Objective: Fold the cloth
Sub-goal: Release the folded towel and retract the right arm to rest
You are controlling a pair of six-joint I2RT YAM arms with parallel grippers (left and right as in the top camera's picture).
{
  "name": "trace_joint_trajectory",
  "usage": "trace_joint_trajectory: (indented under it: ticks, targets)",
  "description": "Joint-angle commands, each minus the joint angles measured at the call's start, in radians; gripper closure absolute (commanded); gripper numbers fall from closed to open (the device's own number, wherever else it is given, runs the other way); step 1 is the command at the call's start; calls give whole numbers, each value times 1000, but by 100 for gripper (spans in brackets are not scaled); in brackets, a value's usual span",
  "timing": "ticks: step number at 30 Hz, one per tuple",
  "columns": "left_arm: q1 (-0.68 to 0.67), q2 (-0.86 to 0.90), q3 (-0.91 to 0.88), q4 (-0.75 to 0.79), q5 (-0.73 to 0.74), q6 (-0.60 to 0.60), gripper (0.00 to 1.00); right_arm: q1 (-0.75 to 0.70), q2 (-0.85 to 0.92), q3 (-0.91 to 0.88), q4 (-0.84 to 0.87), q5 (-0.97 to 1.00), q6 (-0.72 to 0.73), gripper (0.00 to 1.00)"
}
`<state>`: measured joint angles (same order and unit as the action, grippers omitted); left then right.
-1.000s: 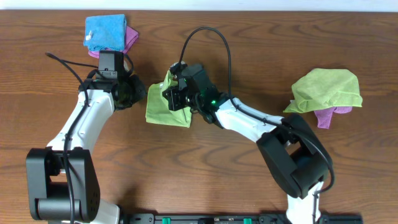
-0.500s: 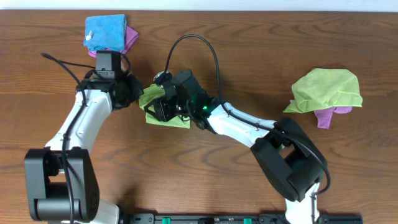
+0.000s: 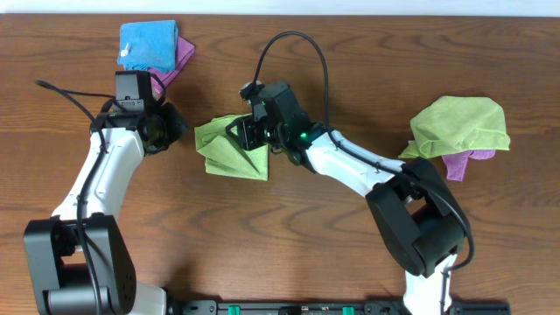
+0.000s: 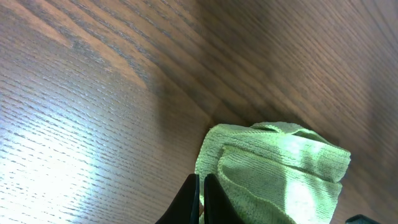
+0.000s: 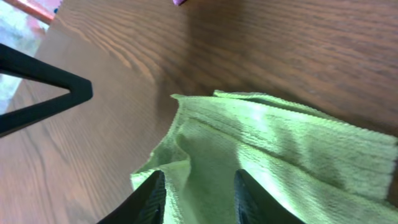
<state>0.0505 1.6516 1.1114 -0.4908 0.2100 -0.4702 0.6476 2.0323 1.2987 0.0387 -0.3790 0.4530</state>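
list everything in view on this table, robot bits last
cloth: one, lime green, middle of the table, partly folded
rumpled cloth: one, lime green, right side
purple cloth: one, purple, poking out under the rumpled cloth
blue cloth: one, blue, far left
pink cloth: one, pink, under the blue cloth
table: one, brown wood
left hand: one, black, shut, near the cloth's left edge
right hand: one, black, open, over the cloth
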Motion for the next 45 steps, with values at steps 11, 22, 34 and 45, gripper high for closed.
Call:
trace_joint_trajectory:
  ticks: [11, 22, 34, 45]
  targets:
    - [5, -25, 32, -3, 5, 18, 94, 76, 82, 16, 10, -50, -14, 99]
    - [15, -25, 32, -3, 5, 18, 93, 126, 64, 16, -76, -173, -13, 98]
    - [17, -40, 32, -10, 105, 18, 66, 13, -100, 16, -92, -35, -100, 44]
    - [22, -76, 31, -236, 252, 17, 5, -140, -420, 16, -556, 92, -317, 1]
